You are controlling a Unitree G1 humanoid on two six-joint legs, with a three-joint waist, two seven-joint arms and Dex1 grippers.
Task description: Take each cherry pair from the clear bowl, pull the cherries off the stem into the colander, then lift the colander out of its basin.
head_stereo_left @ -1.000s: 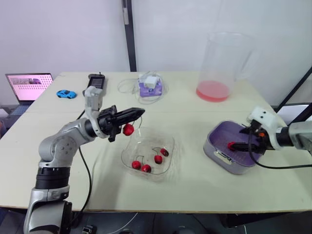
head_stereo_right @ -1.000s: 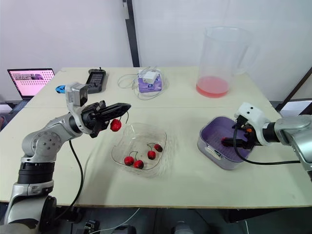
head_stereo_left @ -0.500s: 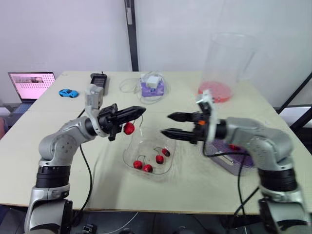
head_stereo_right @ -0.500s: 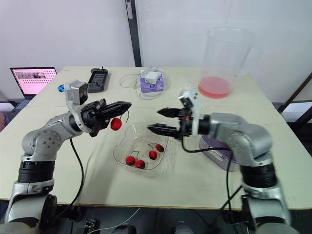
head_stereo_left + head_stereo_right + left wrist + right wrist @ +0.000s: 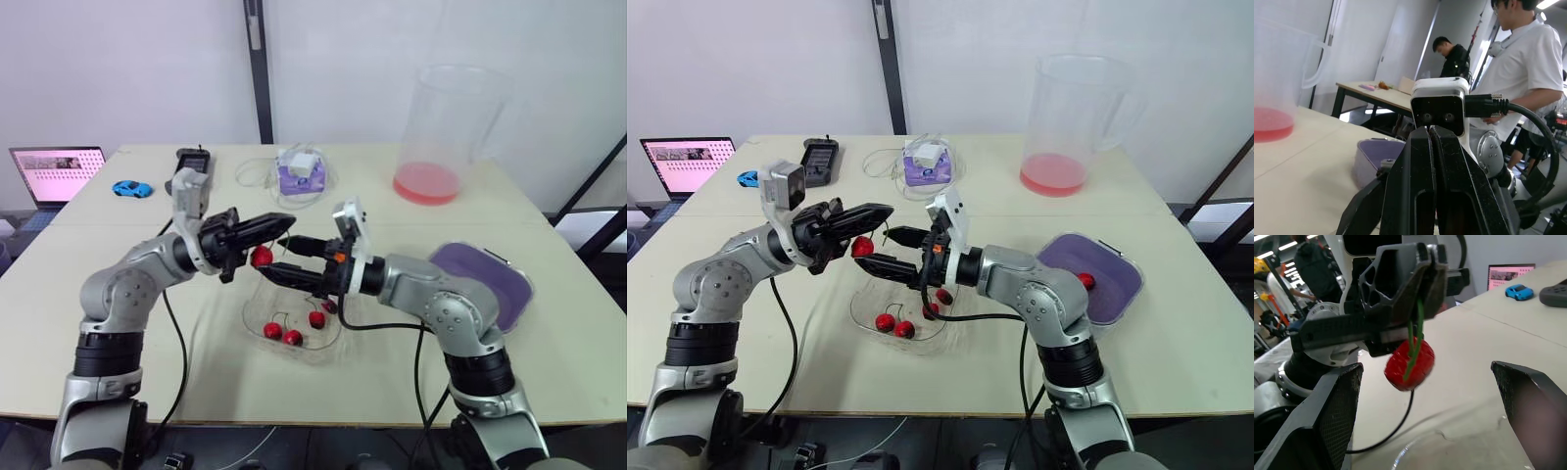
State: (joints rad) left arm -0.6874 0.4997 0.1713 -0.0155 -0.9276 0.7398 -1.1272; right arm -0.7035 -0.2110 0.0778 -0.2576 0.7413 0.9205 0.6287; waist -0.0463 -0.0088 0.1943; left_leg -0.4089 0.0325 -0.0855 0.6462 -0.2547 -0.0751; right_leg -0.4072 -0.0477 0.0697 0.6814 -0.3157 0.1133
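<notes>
While the left end effector hangs over the left edge of the clear bowl, its two black fingers are pinched shut on a thin green stem. One red cherry dangles from that stem, just under the fingers and above the bowl.

The right end effector points at it from the other side, across the top of the bowl. It is spread wide. In the right wrist view its fingers stand far apart with the cherry in the gap between them, and they do not touch it.

The bowl sits in the middle of the pale worktop, near the front. Four other cherries lie close together on its bottom, with their stems on.

The purple colander sits on the robot's right, well apart from the bowl. Another cherry lies inside it.

At the back of the worktop stands a tall clear jug with a little pink liquid at the bottom. A small blue toy car lies at the far left, near an open laptop.
</notes>
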